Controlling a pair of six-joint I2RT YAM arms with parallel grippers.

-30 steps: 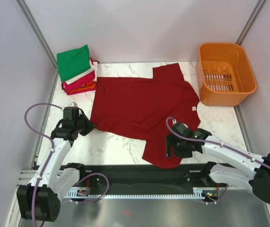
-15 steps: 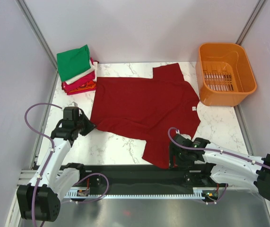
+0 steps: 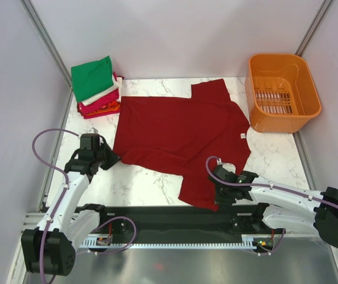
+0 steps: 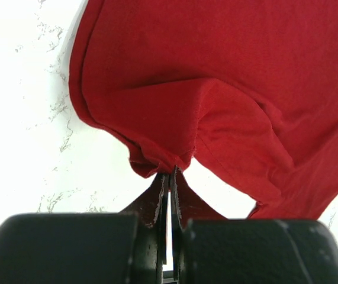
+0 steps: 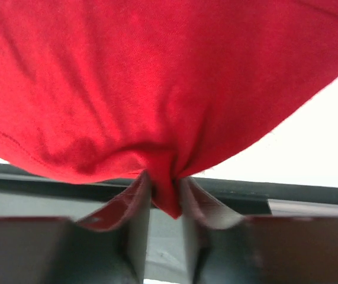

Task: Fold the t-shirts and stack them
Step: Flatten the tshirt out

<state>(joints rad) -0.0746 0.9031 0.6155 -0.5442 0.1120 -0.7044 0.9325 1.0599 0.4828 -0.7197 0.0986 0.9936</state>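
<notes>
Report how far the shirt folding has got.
Done: folded shirts sit stacked in the far left corner. In hand: the red shirt lies spread out, with the left pincer shut on its left corner and the right pincer pinching its near corner. Left: fold it and put it on top of them.

L arm reaches fwd, elbow bent, L gripper pinched tight on dark red t-shirt edge. R arm lies low, stretched leftward, wrist down, R gripper closed round a bunched fold of it.
</notes>
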